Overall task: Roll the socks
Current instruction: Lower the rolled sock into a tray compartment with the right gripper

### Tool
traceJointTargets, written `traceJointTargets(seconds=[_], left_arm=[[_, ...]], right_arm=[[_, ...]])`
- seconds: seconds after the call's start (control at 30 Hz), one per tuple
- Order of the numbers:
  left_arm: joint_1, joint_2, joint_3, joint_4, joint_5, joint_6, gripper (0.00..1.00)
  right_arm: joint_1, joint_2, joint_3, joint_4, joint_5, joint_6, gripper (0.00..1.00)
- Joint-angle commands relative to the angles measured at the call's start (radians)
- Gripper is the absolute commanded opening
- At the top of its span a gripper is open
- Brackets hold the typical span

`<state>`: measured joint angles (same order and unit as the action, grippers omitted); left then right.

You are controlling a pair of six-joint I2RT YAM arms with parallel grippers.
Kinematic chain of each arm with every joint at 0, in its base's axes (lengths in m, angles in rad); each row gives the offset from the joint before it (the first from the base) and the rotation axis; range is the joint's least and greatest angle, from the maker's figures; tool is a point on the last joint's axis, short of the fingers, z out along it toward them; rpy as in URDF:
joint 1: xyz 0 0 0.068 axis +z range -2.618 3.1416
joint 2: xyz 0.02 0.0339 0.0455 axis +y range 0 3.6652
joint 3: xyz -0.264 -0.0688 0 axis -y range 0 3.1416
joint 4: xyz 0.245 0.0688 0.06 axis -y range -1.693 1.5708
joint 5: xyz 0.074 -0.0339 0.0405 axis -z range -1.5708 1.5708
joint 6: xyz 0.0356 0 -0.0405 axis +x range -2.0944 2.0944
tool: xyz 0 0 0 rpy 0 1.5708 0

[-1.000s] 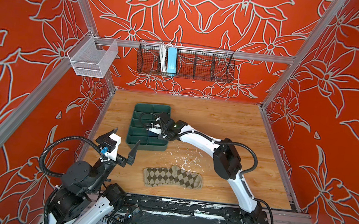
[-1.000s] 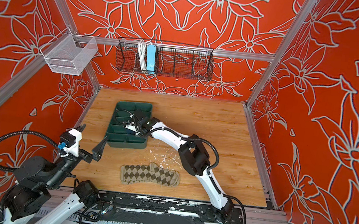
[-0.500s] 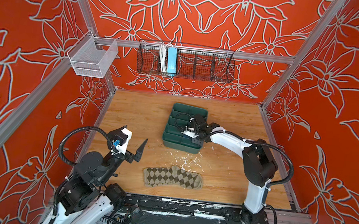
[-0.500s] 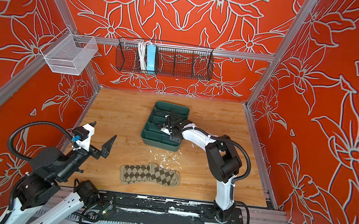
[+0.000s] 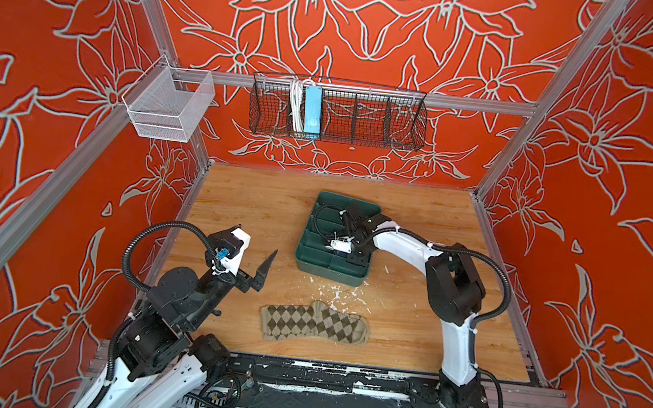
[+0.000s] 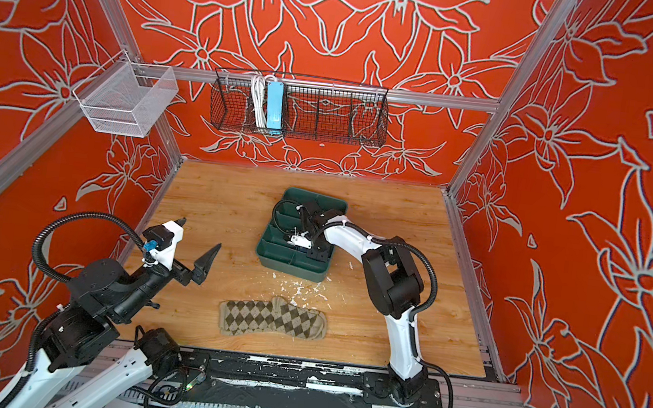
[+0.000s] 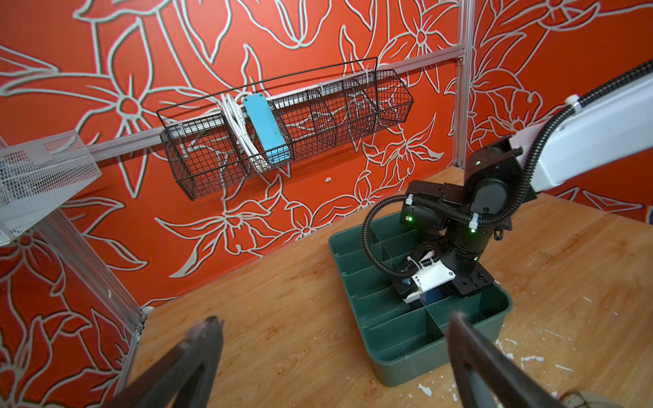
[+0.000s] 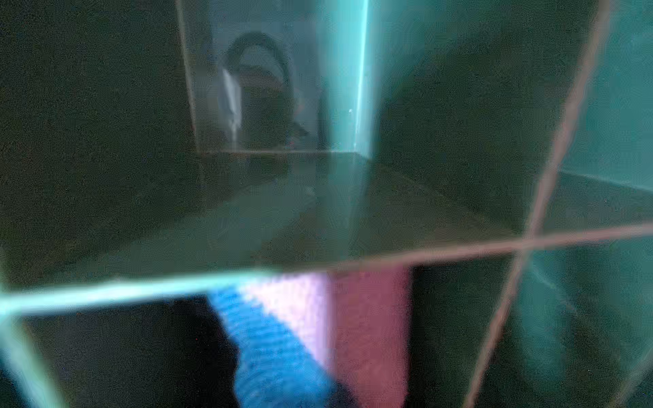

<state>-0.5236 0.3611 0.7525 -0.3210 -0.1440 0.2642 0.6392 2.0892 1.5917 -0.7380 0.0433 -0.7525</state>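
The argyle sock (image 5: 315, 323) lay flat at the table's (image 5: 406, 331) 6 o'clock edge, the pink-and-blue sock (image 8: 282, 335) in the green tray (image 5: 329, 274) at its 12 o'clock under the downturned right gripper (image 5: 347, 253), jaws unreadable; the left gripper (image 5: 256, 239) hovered at 9 o'clock, spread wide

White-and-black arms (image 5: 400, 242) — ribbed black cables (image 5: 184, 224)

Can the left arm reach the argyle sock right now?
Probably yes: the left gripper hangs open near the argyle sock, bare tabletop lies between them, and the right arm is off in the green tray.
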Motion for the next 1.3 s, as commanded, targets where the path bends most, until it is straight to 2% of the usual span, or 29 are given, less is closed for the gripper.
traceJointTargets(seconds=[0.0,0.2,0.43,0.77,1.27], left_arm=[[0.0,-0.005,-0.001,0.041,0.005,-0.004,0.97],[0.0,0.013,-0.012,0.07,-0.005,0.006,0.97],[0.0,0.046,-0.012,0.088,-0.029,0.005,0.97],[0.0,0.087,-0.007,0.106,-0.058,0.0,0.97],[0.0,0.137,0.011,0.119,-0.076,-0.024,0.97]], right_arm=[[-0.008,0.092,0.042,-0.054,-0.077,-0.023,0.09],[-0.013,0.098,0.108,-0.105,-0.131,-0.081,0.36],[-0.014,0.114,0.162,-0.153,-0.162,-0.116,0.5],[-0.015,0.052,0.186,-0.207,-0.26,-0.164,0.54],[-0.016,-0.152,0.168,-0.185,-0.341,-0.178,0.55]])
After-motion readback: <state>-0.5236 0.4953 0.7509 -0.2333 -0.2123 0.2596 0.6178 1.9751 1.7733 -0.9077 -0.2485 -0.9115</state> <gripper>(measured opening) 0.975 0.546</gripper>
